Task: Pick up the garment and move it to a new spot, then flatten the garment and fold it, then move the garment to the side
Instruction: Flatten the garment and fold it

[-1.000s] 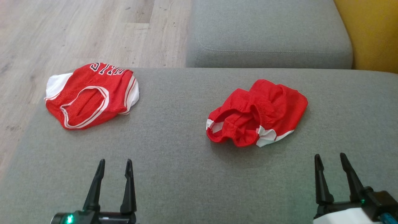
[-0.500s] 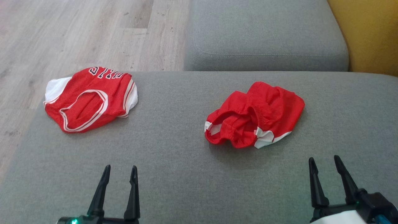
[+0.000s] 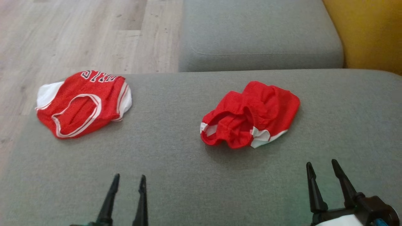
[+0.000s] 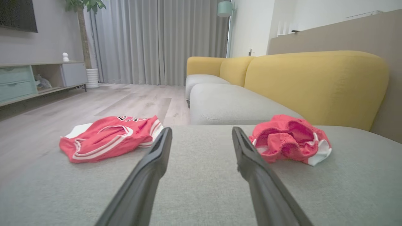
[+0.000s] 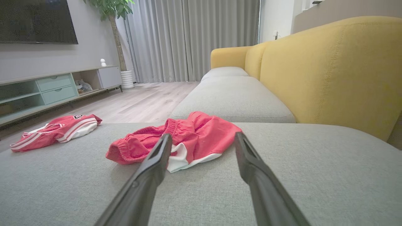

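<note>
Both claws sit low at the near edge of the grey sofa seat (image 3: pixel 176 169). L claw (image 3: pixel 130 176): fingers apart, nothing btw them, tips pointing up the head view over bare fabric, well apart from either garment. R claw (image 3: pixel 322 162): fingers apart too, nothing btw them, just near-right of the red shorts (image 3: pixel 251 114), w/ a strip of bare seat btw tips and cloth.

The shorts are a crumpled heap approx mid-seat, a bit right of centre. The waistband opening faces near-left, white panels show at the near edge, and the rest is bunched in folds. In the R wrist view you see the shorts (image 5: pixel 201 128) straight ahead past the fingertips. The left finger overlaps the white trim in that view, but the head view shows a gap, so no contact.

The red jersey (image 3: pixel 81 103) lies at the far-left corner of the seat, nr the edge by the wood floor (image 3: pixel 78 31). It looks compact and flat-ish. A white-trimmed opening is on top, black-and-white lettering runs along the far edge, and there are white patches at both ends. It's well apart from the shorts, w/ lots of bare seat btw them. In the L wrist view you get the jersey (image 4: pixel 110 139) left of the fingers and the shorts right of them, both beyond the tips.

Past the seat are a 2nd grey cushion (image 3: pixel 260 34) and a yellow backrest (image 3: pixel 370 31) at far right.
</note>
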### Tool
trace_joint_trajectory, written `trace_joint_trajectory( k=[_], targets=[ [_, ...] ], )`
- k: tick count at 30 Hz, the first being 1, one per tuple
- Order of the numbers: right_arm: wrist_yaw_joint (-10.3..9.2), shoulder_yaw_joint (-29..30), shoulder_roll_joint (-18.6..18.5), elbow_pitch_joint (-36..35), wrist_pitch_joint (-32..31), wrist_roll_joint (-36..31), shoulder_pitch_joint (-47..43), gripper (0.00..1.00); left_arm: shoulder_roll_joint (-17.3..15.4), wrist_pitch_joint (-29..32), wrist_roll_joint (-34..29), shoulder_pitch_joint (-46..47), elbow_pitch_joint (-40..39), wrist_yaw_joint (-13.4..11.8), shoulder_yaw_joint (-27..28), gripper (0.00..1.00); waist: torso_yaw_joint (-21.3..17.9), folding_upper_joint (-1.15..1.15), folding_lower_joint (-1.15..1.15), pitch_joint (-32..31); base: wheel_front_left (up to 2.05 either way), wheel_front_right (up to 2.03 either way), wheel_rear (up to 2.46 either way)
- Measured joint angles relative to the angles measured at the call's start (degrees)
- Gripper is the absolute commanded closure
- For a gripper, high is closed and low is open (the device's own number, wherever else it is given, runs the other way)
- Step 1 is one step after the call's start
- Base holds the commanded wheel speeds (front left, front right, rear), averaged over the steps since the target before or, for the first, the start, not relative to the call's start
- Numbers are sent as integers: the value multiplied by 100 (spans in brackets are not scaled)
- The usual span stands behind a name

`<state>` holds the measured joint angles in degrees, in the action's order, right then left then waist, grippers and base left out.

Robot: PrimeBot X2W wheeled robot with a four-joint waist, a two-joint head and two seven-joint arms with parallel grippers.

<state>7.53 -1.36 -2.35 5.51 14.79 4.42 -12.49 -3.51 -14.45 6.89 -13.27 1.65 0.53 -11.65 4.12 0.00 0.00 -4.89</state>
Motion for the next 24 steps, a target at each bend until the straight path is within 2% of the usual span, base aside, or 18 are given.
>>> trace_joint_trajectory(
  k=[4, 8, 14, 19, 24],
  targets=[
    [-1, 11, 0, -18, 0, -7, 20, 0, 0, 0, 32, 83, 185, 5, -323, 0, -193, 0, 0, 82, 0, 0, 0],
    [0, -30, 0, -30, 0, -42, 79, 0, 1, 0, 244, 540, 452, 27, -744, 0, -438, 0, 0, 201, 0, 0, 0],
    [0, -27, -2, -80, 0, 16, 466, 0, 10, 0, 787, 1624, 1143, 256, -1547, 0, -871, 0, 0, 462, 0, 0, 0],
    [0, -53, -3, -114, 0, 58, 636, 0, 31, 30, 1269, 2639, 1867, 301, -2129, 0, -1179, 0, 0, 809, 0, 0, 0],
    [0, -135, -4, -171, 0, 114, 994, 0, 52, 388, 1886, 3761, 2665, 322, -2554, 0, -1570, 0, 2, 1254, 0, 0, 0]
  ],
)
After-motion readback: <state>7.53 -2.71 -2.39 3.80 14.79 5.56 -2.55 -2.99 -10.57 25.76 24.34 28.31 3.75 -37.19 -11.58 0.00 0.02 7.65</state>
